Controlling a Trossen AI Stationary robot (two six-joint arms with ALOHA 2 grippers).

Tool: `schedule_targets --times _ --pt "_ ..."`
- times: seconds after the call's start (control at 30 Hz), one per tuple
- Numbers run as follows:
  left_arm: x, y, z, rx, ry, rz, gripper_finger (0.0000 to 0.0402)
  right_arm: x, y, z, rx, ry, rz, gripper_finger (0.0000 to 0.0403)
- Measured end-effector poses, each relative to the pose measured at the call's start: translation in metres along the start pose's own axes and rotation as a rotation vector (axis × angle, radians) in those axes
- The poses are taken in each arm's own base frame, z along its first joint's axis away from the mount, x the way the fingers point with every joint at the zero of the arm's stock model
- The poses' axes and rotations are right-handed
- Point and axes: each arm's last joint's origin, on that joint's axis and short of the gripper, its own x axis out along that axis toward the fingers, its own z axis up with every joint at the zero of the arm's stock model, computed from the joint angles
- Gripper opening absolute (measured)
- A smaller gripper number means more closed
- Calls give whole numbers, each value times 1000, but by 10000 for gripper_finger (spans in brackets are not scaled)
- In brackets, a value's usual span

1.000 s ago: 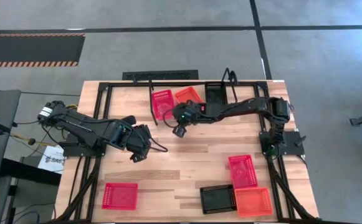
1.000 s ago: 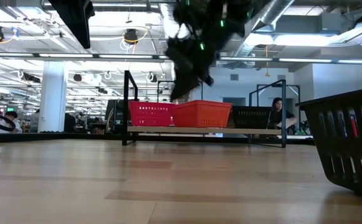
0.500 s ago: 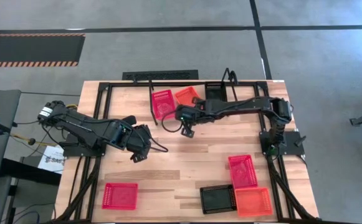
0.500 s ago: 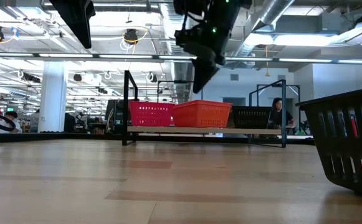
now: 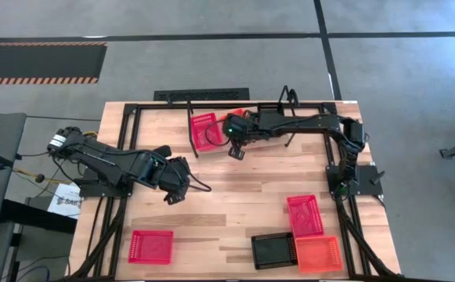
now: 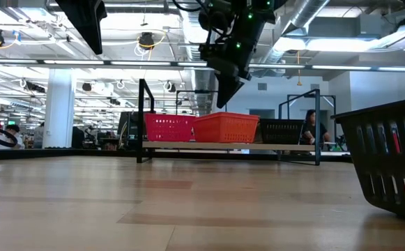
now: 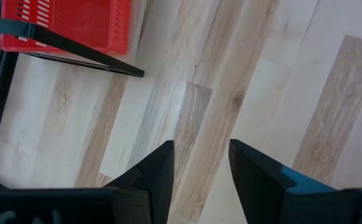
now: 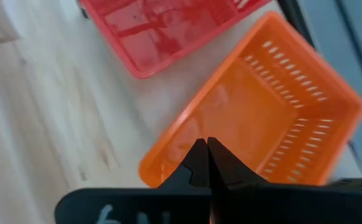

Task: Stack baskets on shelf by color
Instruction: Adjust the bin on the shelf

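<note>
Your right gripper (image 5: 236, 152) hangs above the back of the counter (image 5: 235, 200), just in front of the shelf (image 6: 230, 146), with its jaws pressed fully together and nothing between them; in its wrist view the closed fingertips (image 8: 204, 163) sit right over the inside of the orange basket (image 8: 261, 118), though you cannot tell from that view whether they touch it. On the shelf you have a pinkish-red basket (image 5: 204, 130) at the left end, the orange basket beside it in the middle and turned askew rather than square to the board, and a black basket (image 5: 272, 116) at the right end; from the low view the red and orange ones stand side by side with their walls meeting, and the black one (image 6: 280, 130) sits a little apart. Your left gripper (image 5: 172, 192) hangs over the left-middle of the counter, well away from the shelf, its jaws standing apart with bare wood showing between the fingers (image 7: 157, 174) and nothing held. Still loose on the counter are a pinkish-red basket (image 5: 150, 246) near the front left, plus a cluster at the front right: another pinkish-red basket (image 5: 305, 215), a black basket (image 5: 273, 251) just in front of it to the left, and an orange basket (image 5: 319, 254) touching that black one's right side. In the low view a black basket (image 6: 390, 162) fills the right edge, very close to the lens, and a person (image 6: 308, 126) sits in the room far behind the shelf.
</note>
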Motion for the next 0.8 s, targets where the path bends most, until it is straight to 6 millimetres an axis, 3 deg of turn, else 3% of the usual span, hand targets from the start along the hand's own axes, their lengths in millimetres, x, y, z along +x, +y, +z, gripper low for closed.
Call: schedule_targets --times 0.23,0.67,0.8 --pt "0 0 0 0 0 0 141 2 -5 1 30 1 87 0" --pt "0 0 0 -2 2 -3 141 7 -21 0 50 13 68 0" --pt "0 0 0 -6 2 -3 141 26 -19 -4 71 71 44 0"
